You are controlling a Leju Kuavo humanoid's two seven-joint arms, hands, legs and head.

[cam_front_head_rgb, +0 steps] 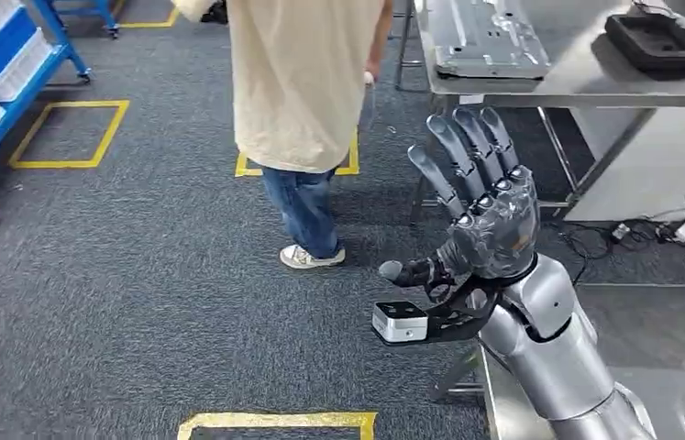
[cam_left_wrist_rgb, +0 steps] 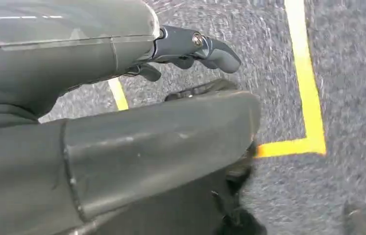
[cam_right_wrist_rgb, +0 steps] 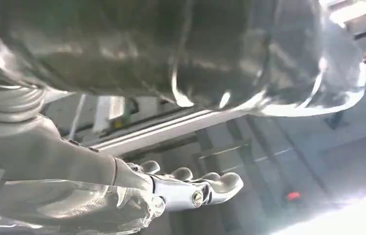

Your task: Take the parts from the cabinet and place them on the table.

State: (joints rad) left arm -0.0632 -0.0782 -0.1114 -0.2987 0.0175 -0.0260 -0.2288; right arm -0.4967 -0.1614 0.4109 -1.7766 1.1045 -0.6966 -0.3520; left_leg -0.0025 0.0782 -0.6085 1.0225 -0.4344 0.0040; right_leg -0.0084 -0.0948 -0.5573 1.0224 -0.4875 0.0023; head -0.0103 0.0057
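Parts for you look like the stamped metal plate [cam_front_head_rgb: 490, 37] flat on the steel bench [cam_front_head_rgb: 595, 87] at its near edge, probably stiff, slick and sharp-rimmed, so pinch an edge; your right hand [cam_front_head_rgb: 485, 220] is spread, holding nothing.

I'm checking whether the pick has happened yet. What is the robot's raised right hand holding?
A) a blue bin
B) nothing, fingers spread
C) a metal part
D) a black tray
B: the right hand is raised over the carpet with fingers apart and nothing in it.
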